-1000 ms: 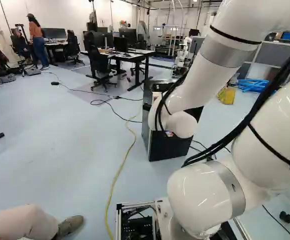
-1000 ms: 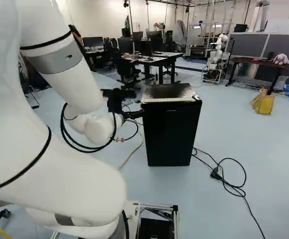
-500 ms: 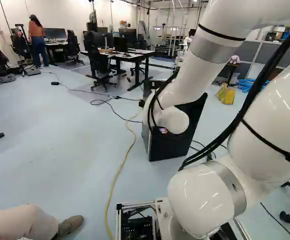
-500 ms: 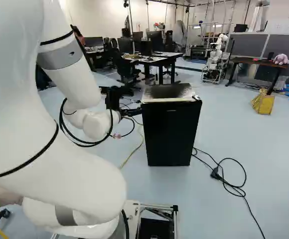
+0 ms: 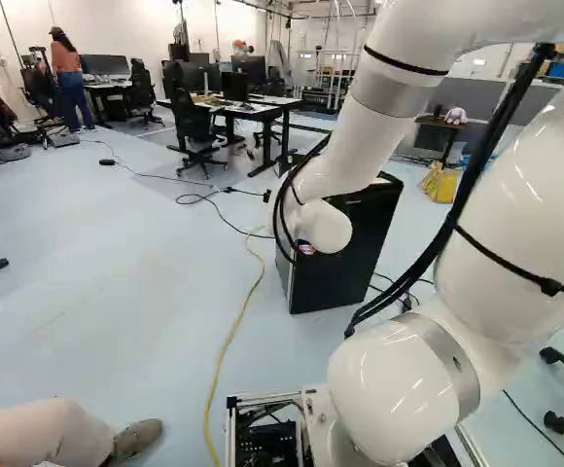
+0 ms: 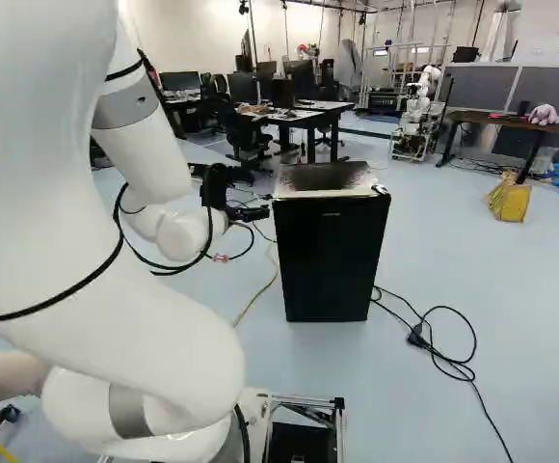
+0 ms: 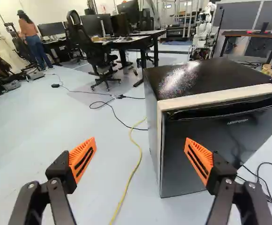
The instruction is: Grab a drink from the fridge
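Reaching toward the fridge (image 6: 330, 260), the arm (image 6: 152, 159) brings its fingers (image 7: 199, 159) close to the door's upper left part, at the centre of the right base view. The fingers are spread wide, with nothing between their pads; whether either one touches the fridge cannot be told. In the wrist view the pale seam (image 7: 161, 145) runs between them, one lying across bare floor (image 7: 42, 136), the other across the door (image 7: 211, 154). This placement presumably serves to catch the door's side edge, since the door appears closed and must open first. The drink is nowhere visible; by the task it should be inside. The fridge stands upright on the floor, so a hard pull could drag it, and the smooth front offers little to hold.
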